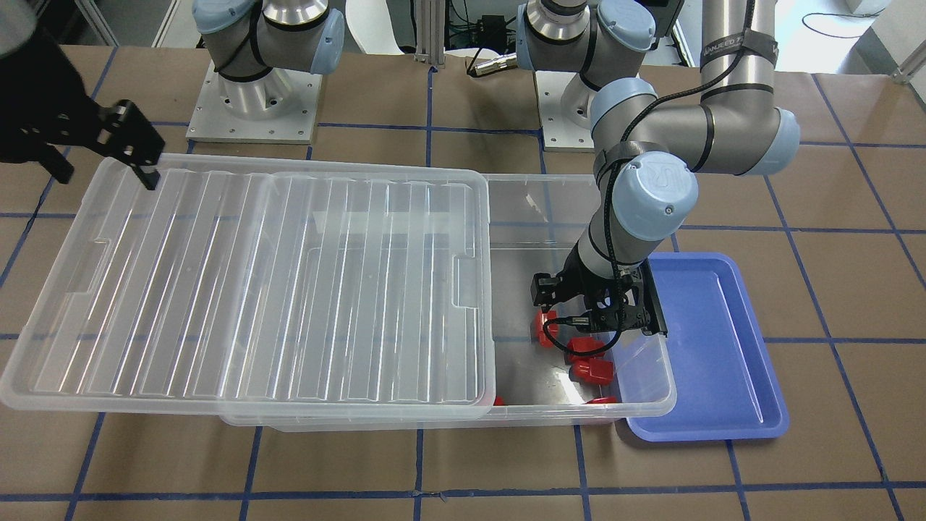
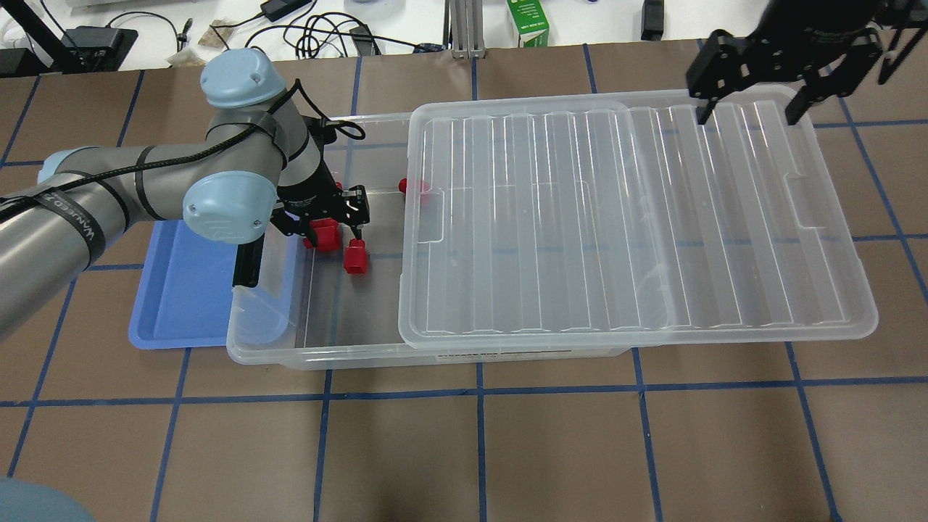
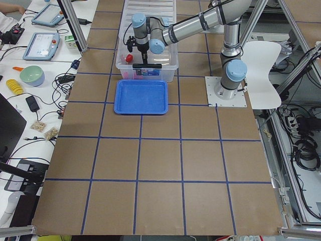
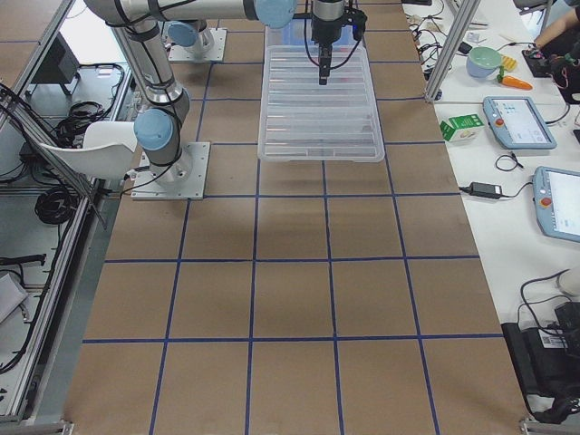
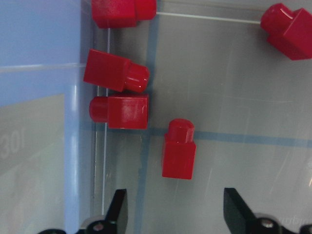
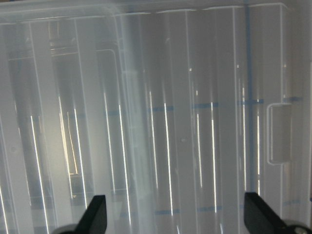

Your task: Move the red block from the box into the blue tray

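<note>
Several red blocks lie on the floor of the clear box [image 2: 275,349] at its uncovered end. My left gripper [image 5: 178,207] is open and empty, lowered into that end; the nearest red block [image 5: 179,149] lies just ahead of its fingertips [image 5: 118,207]. Two more red blocks [image 5: 119,111] lie by the box wall. The left gripper also shows in the overhead view [image 2: 333,230] and the front view [image 1: 593,318]. The blue tray [image 1: 716,347] sits empty beside the box. My right gripper [image 2: 748,116] is open over the far edge of the clear lid [image 2: 616,217].
The ribbed lid [image 1: 253,282] is slid sideways and covers most of the box, overhanging its far end. The black bar [image 2: 246,264] of my left gripper's mount is over the box end next to the tray [image 2: 181,290]. Brown table with blue tape lines all round.
</note>
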